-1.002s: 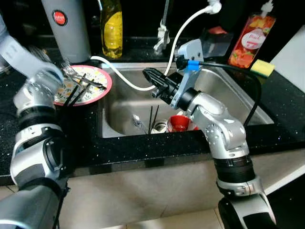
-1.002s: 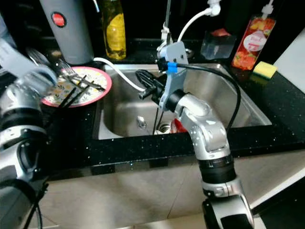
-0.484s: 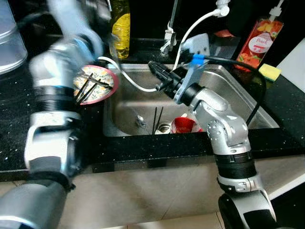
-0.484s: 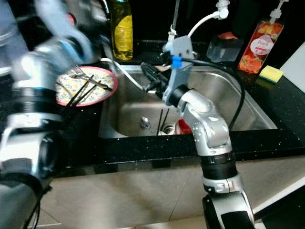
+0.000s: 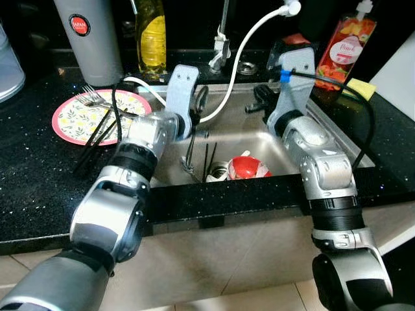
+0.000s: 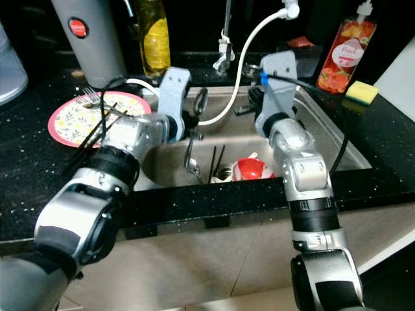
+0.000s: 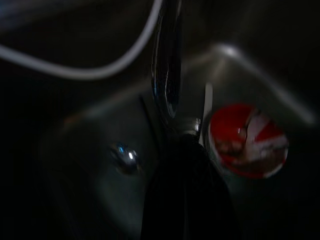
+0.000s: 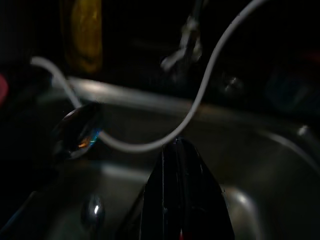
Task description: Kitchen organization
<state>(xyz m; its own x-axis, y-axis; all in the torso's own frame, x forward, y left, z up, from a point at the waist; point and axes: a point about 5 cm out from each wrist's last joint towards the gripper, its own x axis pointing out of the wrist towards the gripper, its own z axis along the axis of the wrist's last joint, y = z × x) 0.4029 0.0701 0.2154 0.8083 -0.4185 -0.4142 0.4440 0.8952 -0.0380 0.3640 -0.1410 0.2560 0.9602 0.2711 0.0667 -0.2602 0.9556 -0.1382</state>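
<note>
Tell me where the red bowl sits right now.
The red bowl lies on the sink floor near its front wall, just right of the black chopsticks standing by the drain, between the two arms in the eye views.

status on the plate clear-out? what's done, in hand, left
Done: sink already holds a spoon, chopsticks and the red bowl. In hand: left gripper holds a spoon above the sink. Left: forks and chopsticks on the plate. Right gripper hovers empty.

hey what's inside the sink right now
In the sink: a red cup lying on its side, two black chopsticks leaning by the drain, and the left hand holding a spoon. The cup hides whatever is beneath it.
</note>
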